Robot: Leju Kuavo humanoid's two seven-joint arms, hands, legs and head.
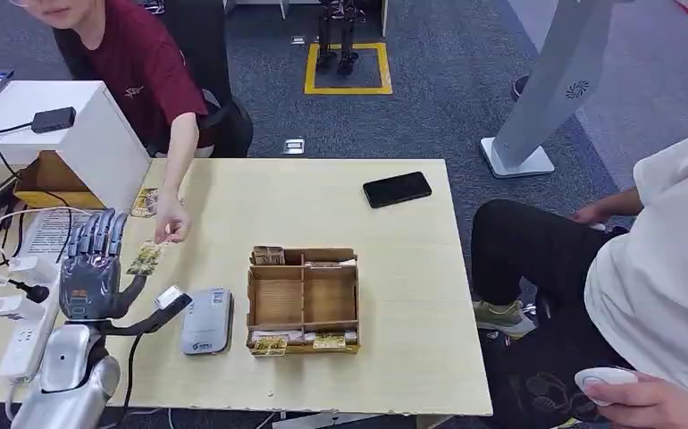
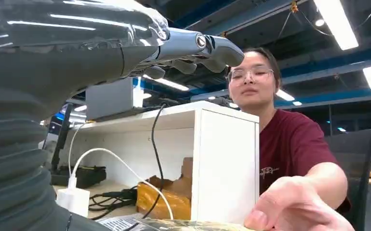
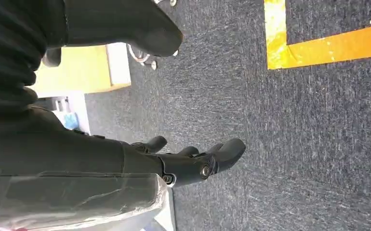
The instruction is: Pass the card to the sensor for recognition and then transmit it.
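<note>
As a person in a dark red shirt (image 1: 139, 63) reaches across the pale wooden desk (image 1: 394, 268), that person's hand (image 1: 170, 225) pinches one end of a small yellow-green patterned card (image 1: 146, 257), which lies low over the desk just beside the robot's grey left hand (image 1: 92, 268). The left hand is held palm-down with its fingers (image 1: 99, 234) spread and outstretched, holding nothing; its thumb reaches toward the card, though whether it touches cannot be told. The step in hand appears to be taking the card, and doing it well would mean closing thumb and fingers on the card's free end only once it sits squarely between them, then carrying it flat to the grey rounded card sensor (image 1: 207, 320) lying near on the desk, beside a brown cardboard compartment tray (image 1: 304, 299). The right hand (image 3: 193, 161) hangs over blue-grey carpet (image 3: 294, 144), its fingers loosely curled and apart, gripping nothing. A black phone (image 1: 397, 189) lies farther back.
</note>
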